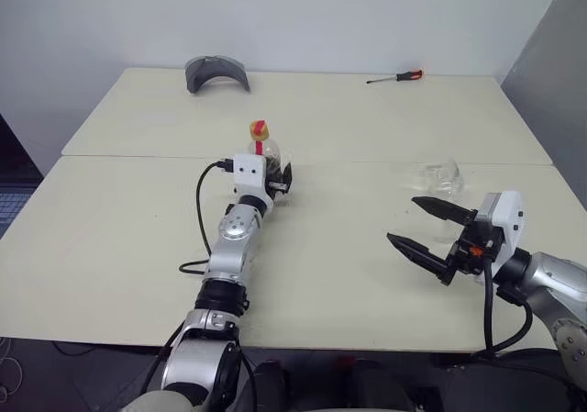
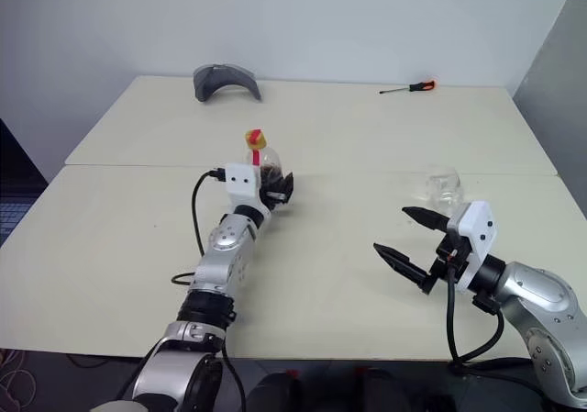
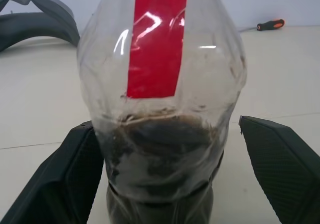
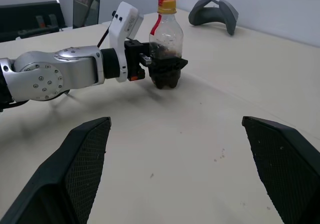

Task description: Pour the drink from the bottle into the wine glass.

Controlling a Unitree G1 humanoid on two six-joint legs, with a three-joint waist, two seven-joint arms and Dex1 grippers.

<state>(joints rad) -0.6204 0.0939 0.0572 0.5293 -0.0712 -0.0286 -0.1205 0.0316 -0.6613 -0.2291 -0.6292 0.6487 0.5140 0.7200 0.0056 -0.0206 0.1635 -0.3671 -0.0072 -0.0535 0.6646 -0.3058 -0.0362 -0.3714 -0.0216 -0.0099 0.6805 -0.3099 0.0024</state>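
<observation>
Straddling the bottle (image 3: 160, 109) (upright), the left gripper (image 4: 162, 62) gapes; right gripper (image 1: 424, 228) spread too.

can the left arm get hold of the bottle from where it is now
Probably yes. The left end effector is open with a finger on each side of the bottle, low on its body. The bottle stands upright on the table with nothing between them.

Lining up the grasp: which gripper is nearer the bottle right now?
Left. The left gripper has its open fingers on either side of the bottle; the right gripper hovers open well off to the side, by the wine glass.
</observation>
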